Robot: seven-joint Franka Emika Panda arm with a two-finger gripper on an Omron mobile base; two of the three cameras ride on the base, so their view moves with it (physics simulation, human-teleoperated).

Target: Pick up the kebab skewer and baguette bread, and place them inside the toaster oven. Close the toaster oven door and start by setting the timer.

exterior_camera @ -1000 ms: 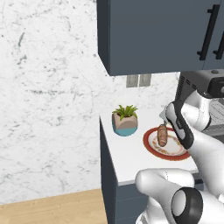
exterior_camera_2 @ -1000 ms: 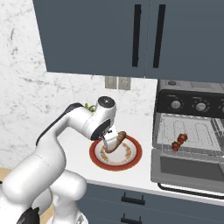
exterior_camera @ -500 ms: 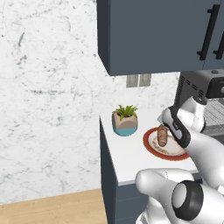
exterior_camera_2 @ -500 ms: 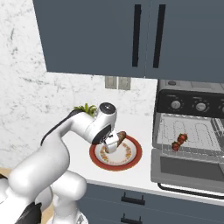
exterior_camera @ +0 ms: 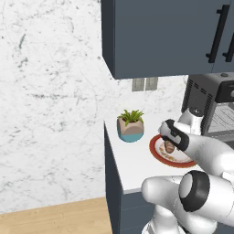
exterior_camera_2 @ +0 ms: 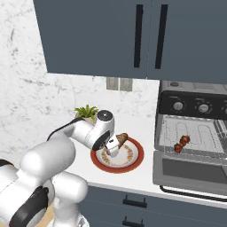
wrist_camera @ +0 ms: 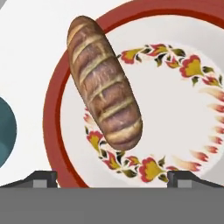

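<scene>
Hovering end effector (jaws wide) above baguette bread on plate

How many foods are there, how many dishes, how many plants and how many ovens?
Foods: 2, the tan-brown baguette bread and the dark reddish kebab skewer
Dishes: 1, the red-rimmed flowered plate
Plants: 1, the green potted plant
Ovens: 1, the dark grey toaster oven
Total: 5
</scene>
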